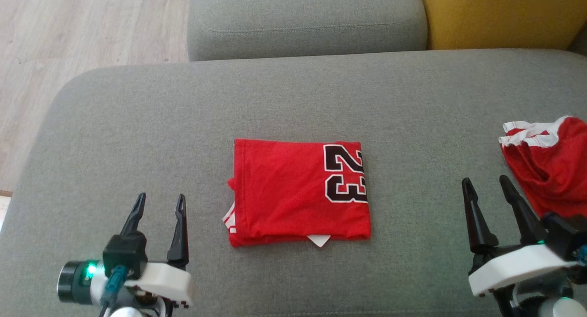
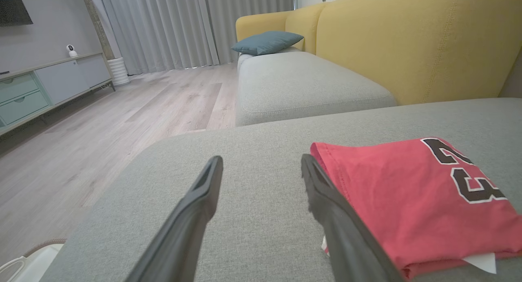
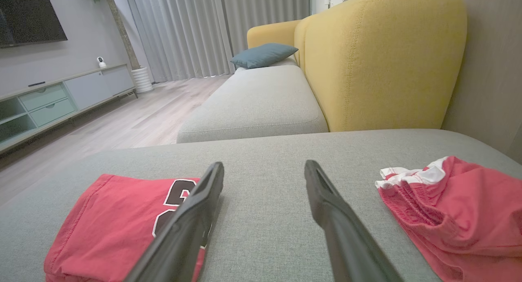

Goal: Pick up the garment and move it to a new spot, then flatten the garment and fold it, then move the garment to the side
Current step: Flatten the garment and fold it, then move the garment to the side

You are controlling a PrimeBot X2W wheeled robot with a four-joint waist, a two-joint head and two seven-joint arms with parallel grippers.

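Note:
A red garment (image 1: 293, 193) with a black "23" lies folded into a neat rectangle in the middle of the grey cushion (image 1: 137, 124); a white tag pokes out at its near edge. It shows to the right in the left wrist view (image 2: 408, 200) and at lower left in the right wrist view (image 3: 110, 229). My left gripper (image 1: 160, 204) hovers open to the garment's left, nothing between its fingers (image 2: 204, 192). On the garment's right side, my right gripper (image 1: 486, 185) stands open and empty too, its fingers (image 3: 322, 196) apart over bare cushion.
A second red piece of clothing with white trim (image 1: 550, 165) lies crumpled at the cushion's right edge, close to my right gripper. Another grey seat (image 1: 302, 19) and a yellow sofa back (image 1: 500, 14) lie beyond. Wooden floor (image 1: 69, 37) drops off to the left.

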